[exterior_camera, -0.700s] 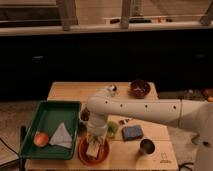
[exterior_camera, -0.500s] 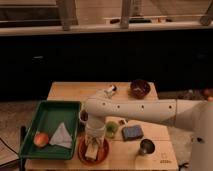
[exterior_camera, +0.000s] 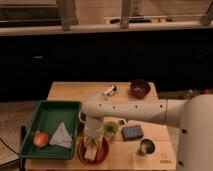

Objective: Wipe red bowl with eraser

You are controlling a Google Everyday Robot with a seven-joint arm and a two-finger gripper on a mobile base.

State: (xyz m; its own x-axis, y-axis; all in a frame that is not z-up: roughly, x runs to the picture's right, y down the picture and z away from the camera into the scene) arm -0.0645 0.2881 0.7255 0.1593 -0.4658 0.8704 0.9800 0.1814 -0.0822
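The red bowl point(exterior_camera: 80, 150) sits near the front edge of the wooden table point(exterior_camera: 65, 91), just right of the green tray. My gripper point(exterior_camera: 93, 148) points straight down into the bowl from the white arm that reaches in from the right. A pale cream block, the eraser point(exterior_camera: 91, 153), shows at the fingertips inside the bowl. The arm's wrist hides the bowl's far rim.
A green tray point(exterior_camera: 47, 112) at the left holds a folded white cloth point(exterior_camera: 62, 136) and an orange fruit point(exterior_camera: 40, 139). A blue pad point(exterior_camera: 132, 132), a green item point(exterior_camera: 110, 129) and a metal cup point(exterior_camera: 145, 147) lie right of the bowl. A maroon bowl point(exterior_camera: 139, 88) and a small white object point(exterior_camera: 109, 91) sit at the back.
The gripper has stayed over the red bowl with only a slight shift; nothing else on the table has moved.
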